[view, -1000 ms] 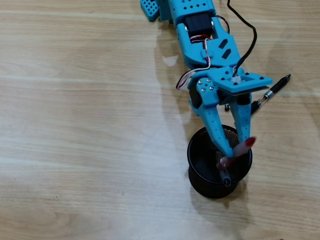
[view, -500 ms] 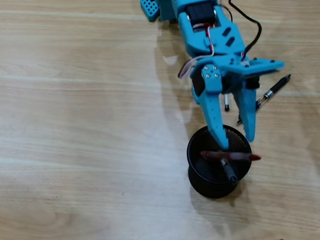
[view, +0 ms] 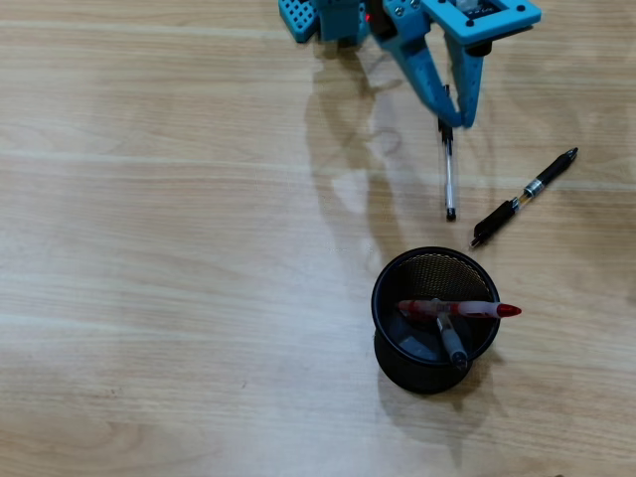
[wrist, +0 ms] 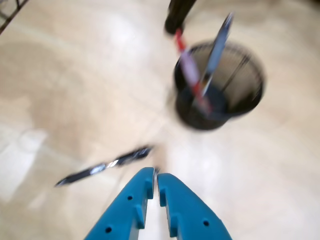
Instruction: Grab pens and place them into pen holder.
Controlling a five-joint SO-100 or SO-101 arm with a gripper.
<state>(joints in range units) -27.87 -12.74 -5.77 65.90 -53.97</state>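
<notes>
My blue gripper (view: 452, 121) hangs low over the table near the top right of the overhead view, and its jaws are nearly closed above the upper end of a clear pen (view: 449, 174). The pen's dark tip points toward the black mesh pen holder (view: 417, 373). In the blurred wrist view the jaws (wrist: 156, 174) are almost touching, with a pale streak between them. A black pen (view: 524, 197) lies on the table right of the clear pen and also shows in the wrist view (wrist: 105, 166). The holder (wrist: 200, 120) contains a red pen (view: 467, 309) and a grey pen (view: 452, 343).
The arm's blue base (view: 328, 20) stands at the top edge of the wooden table (view: 179, 248). A dark object (wrist: 179, 12) shows beyond the holder in the wrist view.
</notes>
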